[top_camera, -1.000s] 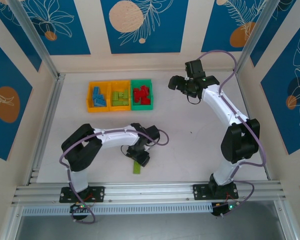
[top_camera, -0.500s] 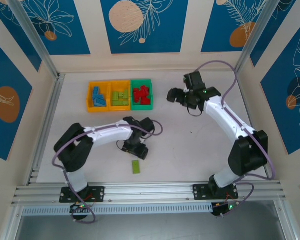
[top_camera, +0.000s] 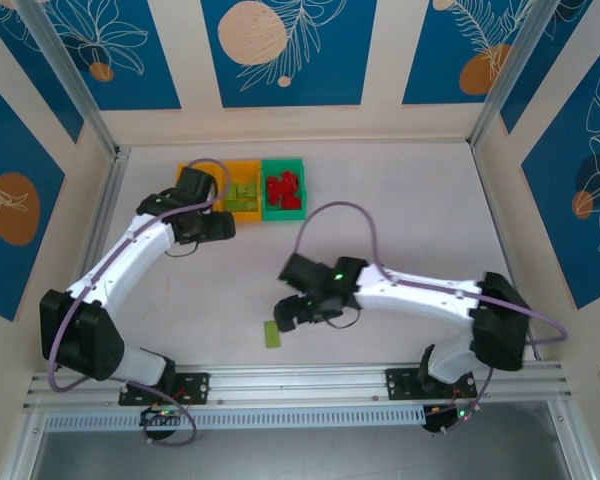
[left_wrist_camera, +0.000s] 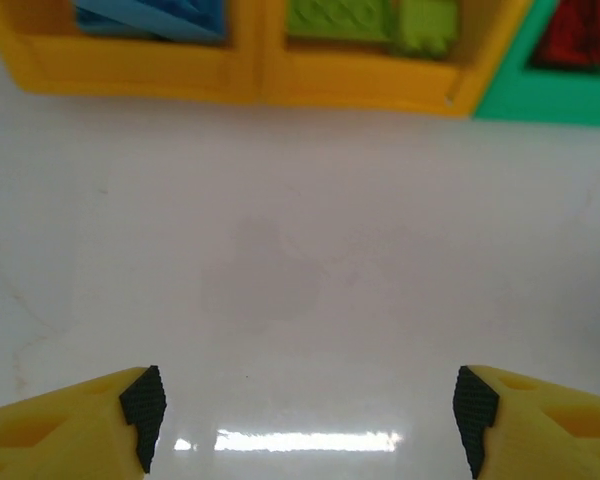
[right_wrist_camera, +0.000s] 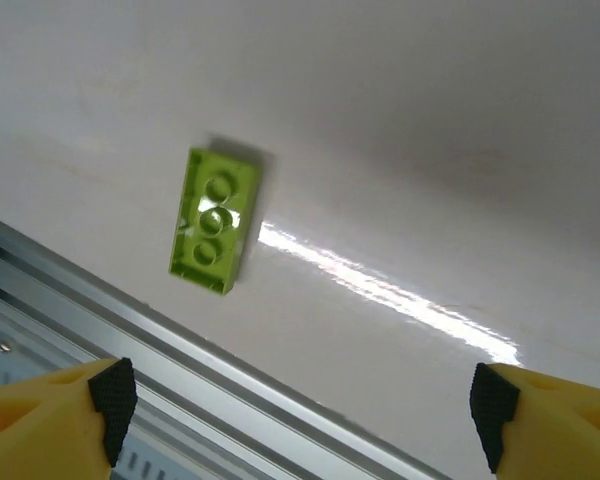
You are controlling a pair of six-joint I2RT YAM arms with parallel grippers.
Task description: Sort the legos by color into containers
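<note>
- The table (top_camera: 410, 200) looks nearly sorted. Take the green bin (top_camera: 283, 216) at its far side as your marker.
- The green bin holds the red bricks (top_camera: 282, 188). Touching its left wall is the middle orange-yellow bin (top_camera: 242, 214), which holds the lime bricks (top_camera: 243, 192). One further left is the left orange-yellow bin (left_wrist_camera: 130, 75), which holds the blue bricks (left_wrist_camera: 150, 15).
- Your left gripper (top_camera: 223, 228) hangs just left of and in front of the green bin, over bare table before the two orange-yellow bins. Its jaws stand wide with nothing between them.
- Your right gripper (top_camera: 292, 312) sits well apart from the green bin, toward the arm bases. Its jaws are wide too, and empty.
- The loose lime brick (top_camera: 271, 333) lies flat, studs down, well in front of the green bin and close to the near rail (right_wrist_camera: 100, 300). It sits just beside the right gripper and is not between the fingers.
- As far as you can see, this one brick is all that remains. It belongs in the middle bin, next to the green one.
</note>
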